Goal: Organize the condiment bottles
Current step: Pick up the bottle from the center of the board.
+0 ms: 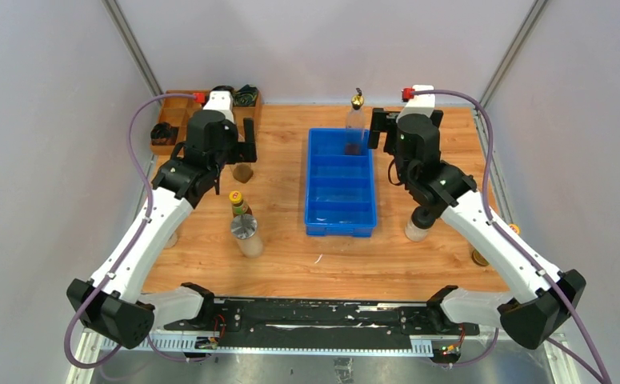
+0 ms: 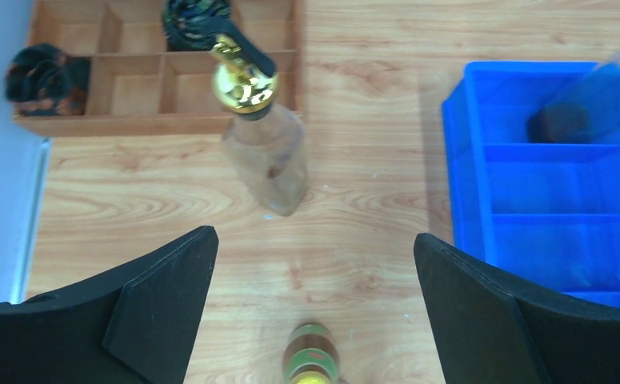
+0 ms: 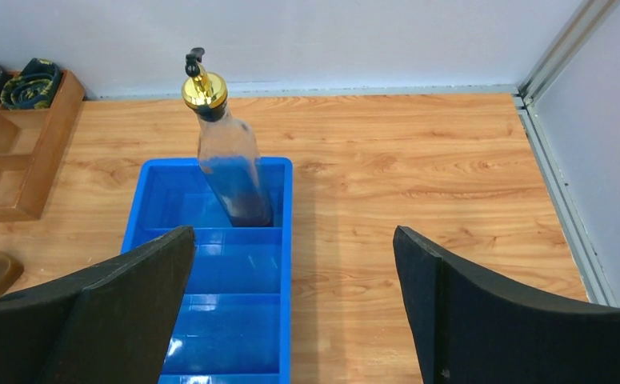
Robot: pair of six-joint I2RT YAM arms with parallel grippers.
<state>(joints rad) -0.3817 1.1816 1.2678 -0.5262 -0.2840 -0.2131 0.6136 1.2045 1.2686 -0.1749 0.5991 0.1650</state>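
Pairing the spouted bottles.
One gold-spouted bottle (image 3: 225, 160) is stood in the blue tray (image 3: 142, 200) near the far edge; its twin (image 2: 266, 152), toward the far-left corner, is framed for pickup by the left gripper (image 2: 313, 244), spread and empty.

One gold-spouted bottle (image 3: 226, 164) stands in the blue bin's (image 3: 234, 276) far compartment.

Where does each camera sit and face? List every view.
Top external: above, behind the bases, looking down on table and blue bin; left arm, right arm show.
Left wrist: looks down past its open fingers at the tabletop bottle.
Right wrist: looks forward over its open fingers at the binned bottle.
All share the bin.
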